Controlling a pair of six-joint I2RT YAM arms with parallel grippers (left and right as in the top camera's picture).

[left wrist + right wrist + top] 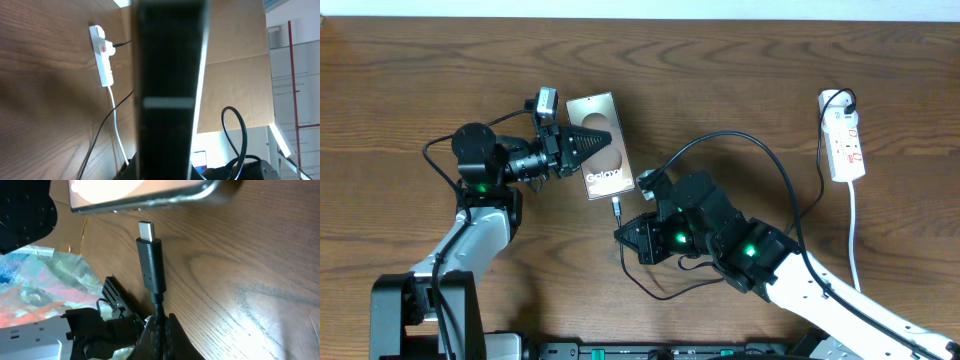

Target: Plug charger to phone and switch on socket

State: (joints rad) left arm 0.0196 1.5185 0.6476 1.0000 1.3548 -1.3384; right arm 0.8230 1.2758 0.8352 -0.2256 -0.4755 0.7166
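The phone (607, 176) is clamped by the left claw (582, 140), and the charger (151, 262) by the right claw (159, 330), just short of the phone, so a straight push is needed.

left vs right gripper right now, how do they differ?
The left gripper is shut on the phone, reaching in over its long side; the right gripper is shut on the charger, behind its tip. The left gripper holds a flat item, the right gripper a thin cable aimed at the phone's short end. Both are closed on task items; the charger isn't plugged in yet.
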